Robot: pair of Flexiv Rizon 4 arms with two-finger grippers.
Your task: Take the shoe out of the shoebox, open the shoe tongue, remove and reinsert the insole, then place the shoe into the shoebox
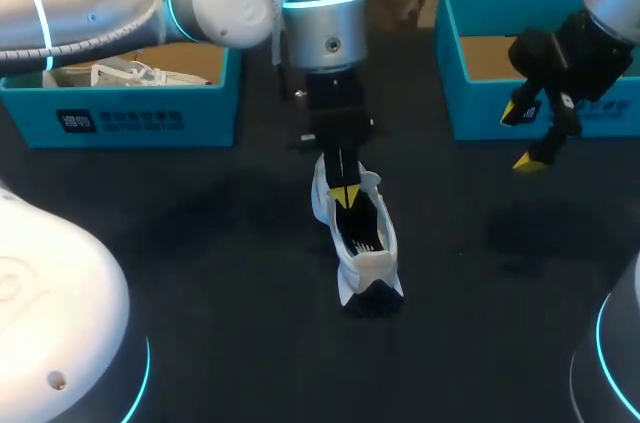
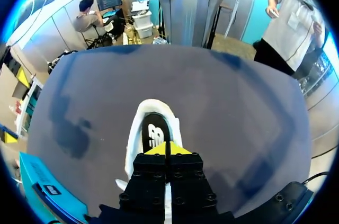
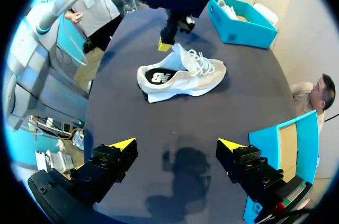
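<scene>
The white and beige lace-up sneaker [image 1: 366, 261] lies on its sole near the middle of the dark counter [image 1: 200, 273]. In the head view its heel points to 6 o'clock and its toe to 12 o'clock. Its black insole [image 2: 154, 134] shows in the heel opening. The left hand [image 2: 168, 149] slants down over the laced part of the sneaker, its yellow tips pressed together with no gap at the raised tongue. Whether any of the tongue is pinched between them cannot be told. At about 10 o'clock from the sneaker, well apart from it, sits a teal cardboard shoebox [image 1: 120, 123] with a second white shoe [image 1: 130, 73] inside. At about 2 o'clock sits a second teal shoebox [image 1: 480, 118] with a bare brown floor. The right hand [image 1: 522, 138] hangs in front of that box's near wall, fingers spread wide and grasping nothing.
</scene>
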